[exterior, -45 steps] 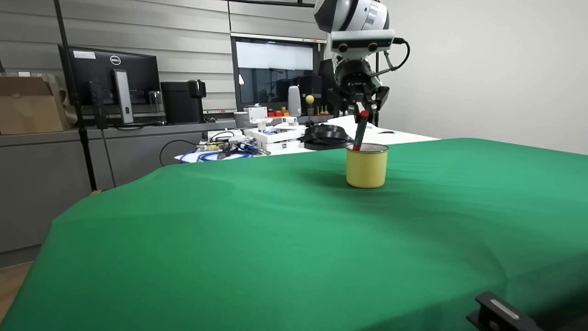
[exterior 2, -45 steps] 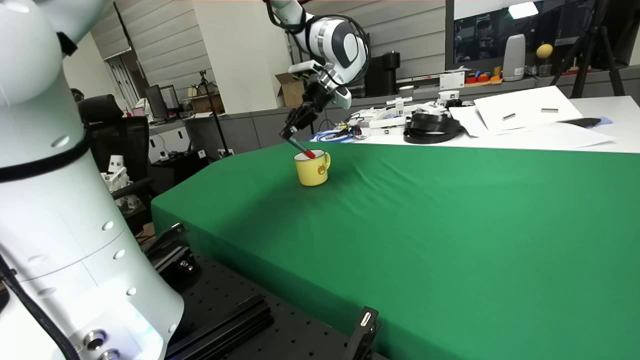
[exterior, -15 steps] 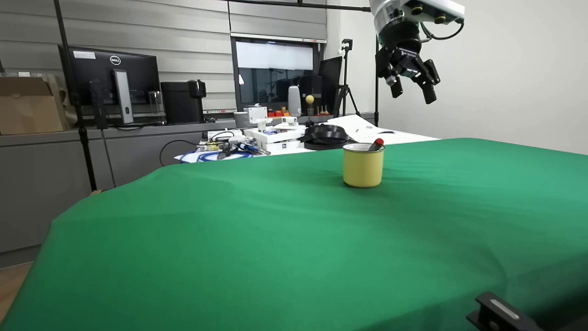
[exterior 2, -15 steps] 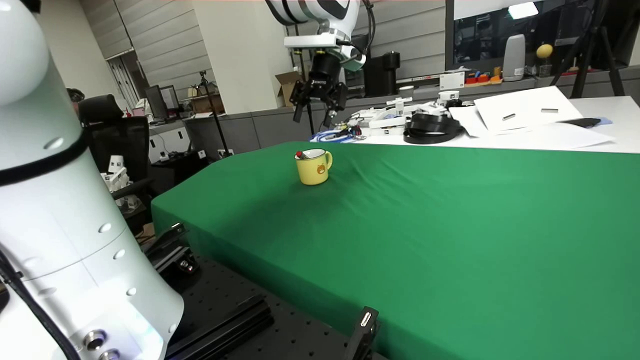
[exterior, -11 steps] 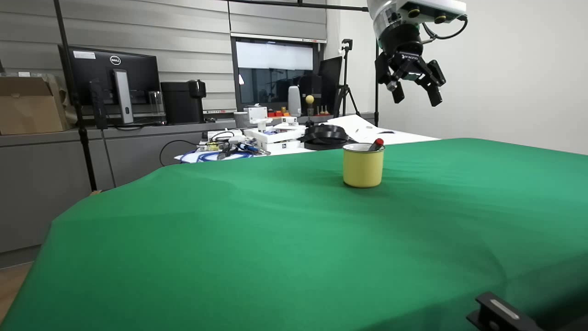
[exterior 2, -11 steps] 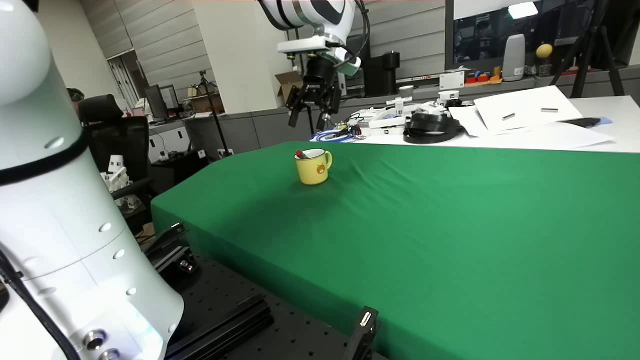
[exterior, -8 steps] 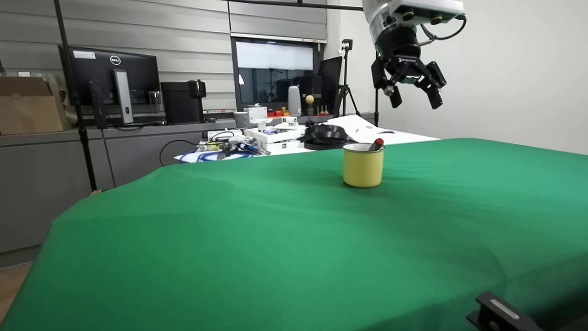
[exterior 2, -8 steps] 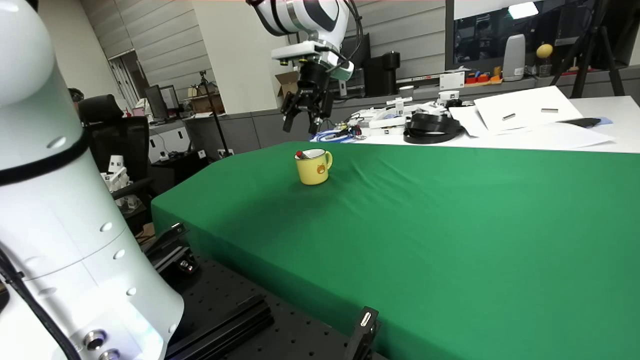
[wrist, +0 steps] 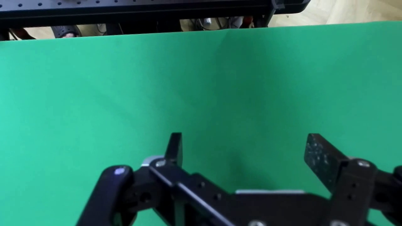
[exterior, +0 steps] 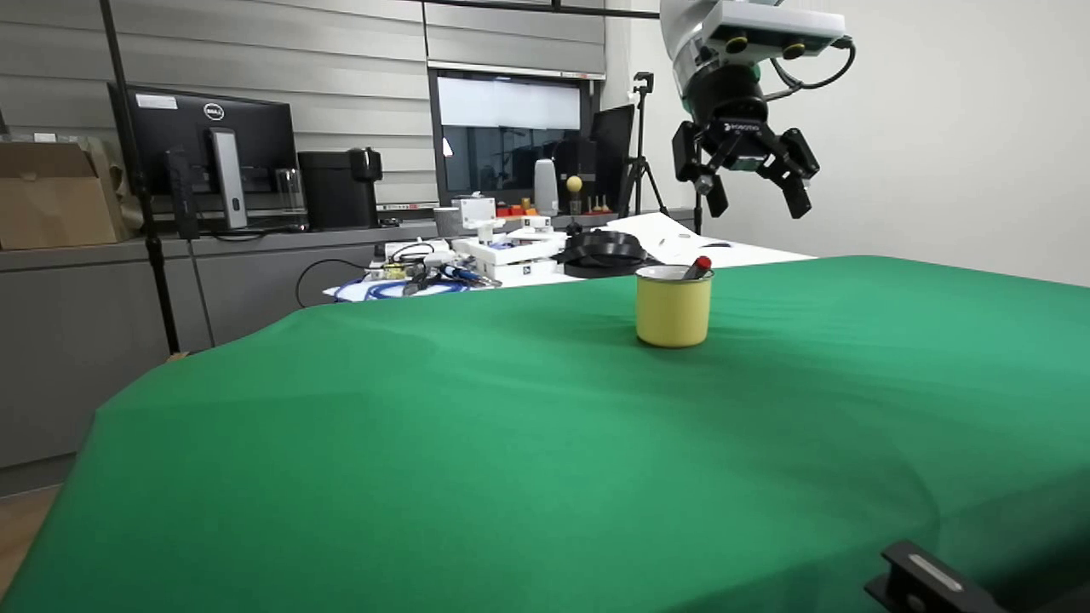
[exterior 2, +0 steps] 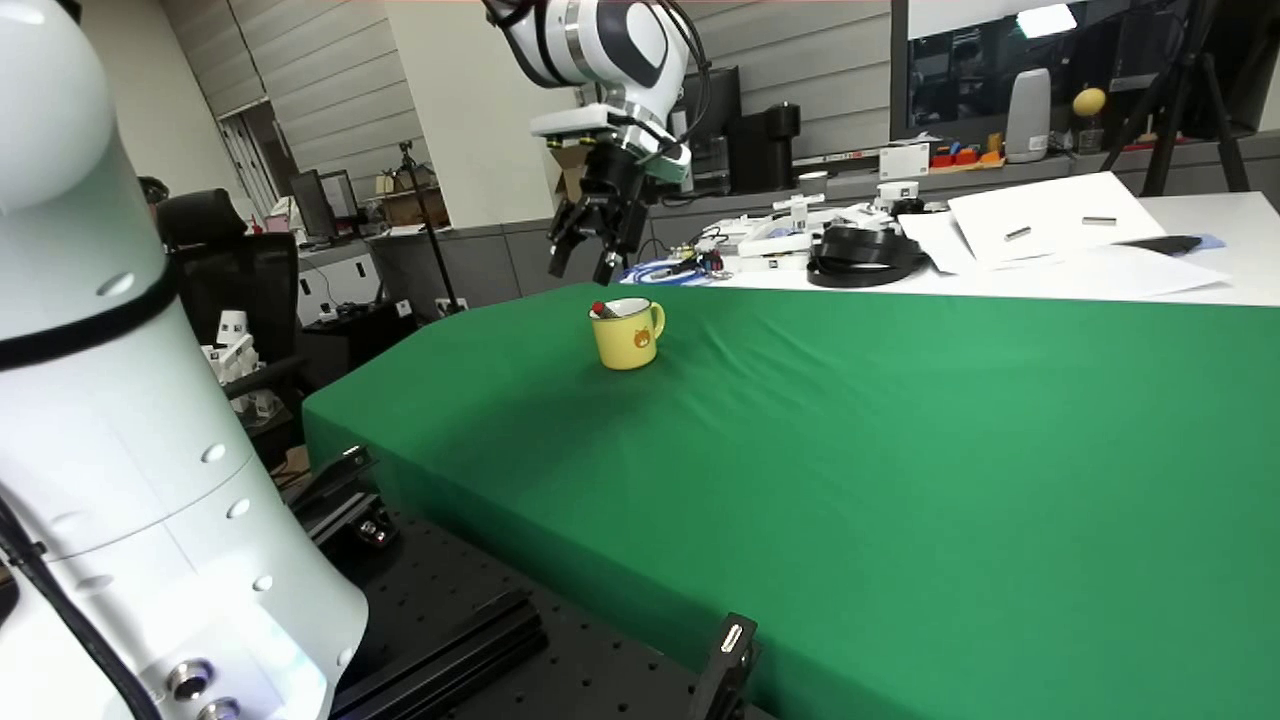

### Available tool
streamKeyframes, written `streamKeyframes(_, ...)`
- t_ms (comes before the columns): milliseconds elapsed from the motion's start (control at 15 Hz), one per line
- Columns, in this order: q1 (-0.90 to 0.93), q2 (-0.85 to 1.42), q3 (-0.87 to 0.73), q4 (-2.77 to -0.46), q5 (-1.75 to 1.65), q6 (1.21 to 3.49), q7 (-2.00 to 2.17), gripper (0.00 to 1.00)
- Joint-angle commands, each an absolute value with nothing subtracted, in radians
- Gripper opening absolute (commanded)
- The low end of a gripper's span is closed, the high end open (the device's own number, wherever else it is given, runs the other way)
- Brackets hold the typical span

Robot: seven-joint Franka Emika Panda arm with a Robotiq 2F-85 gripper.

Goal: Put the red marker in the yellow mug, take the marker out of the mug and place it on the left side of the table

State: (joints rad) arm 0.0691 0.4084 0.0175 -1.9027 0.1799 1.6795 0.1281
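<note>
Red-tipped marker (exterior: 699, 268): slim, cylindrical, dark-barrelled; sits inside the yellow mug (exterior: 673, 312), slanted, apparently leaning on the rim with the red end just proud of it, lower barrel hidden by the wall. Judged light, stiff, smooth plastic, scarcely fragile, liable to slip or swivel if pinched off-centre. Suggested hold: squarely across the short exposed end, then a draw along its own slant, lest the mug drag or tip. Mug: cylindrical, plain yellow outside, pale inside, dark-edged at the lip, seemingly enamelled metal; loop handle (exterior 2: 658, 319) and small brown animal-face print (exterior 2: 642, 339) visible in an exterior view. Stands upright near the corner where, as that view frames it, the far edge of the worktop (exterior 2: 900, 440) meets the left edge. Cover: green cloth (exterior: 477, 460), matt, shallowly creased, falling over the edges. Robotiq gripper (exterior: 758, 204): black, two-fingered, hanging higher than the mug and clear of it; fingers spread wide, nothing held, only cloth beyond them in the wrist view; pale flecks on one pad (wrist: 320, 160). Status, as judged: insertion done; removal and placing at the left side outstanding.
</note>
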Motion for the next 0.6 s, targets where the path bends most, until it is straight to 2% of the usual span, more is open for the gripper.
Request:
streamKeyframes(0, 0.060, 0.436, 0.023, -1.892, 0.239, 1.680, 0.178, 1.00)
streamKeyframes(533, 0.063, 0.532, 0.018, -1.838, 0.301, 1.694, 0.220, 1.00)
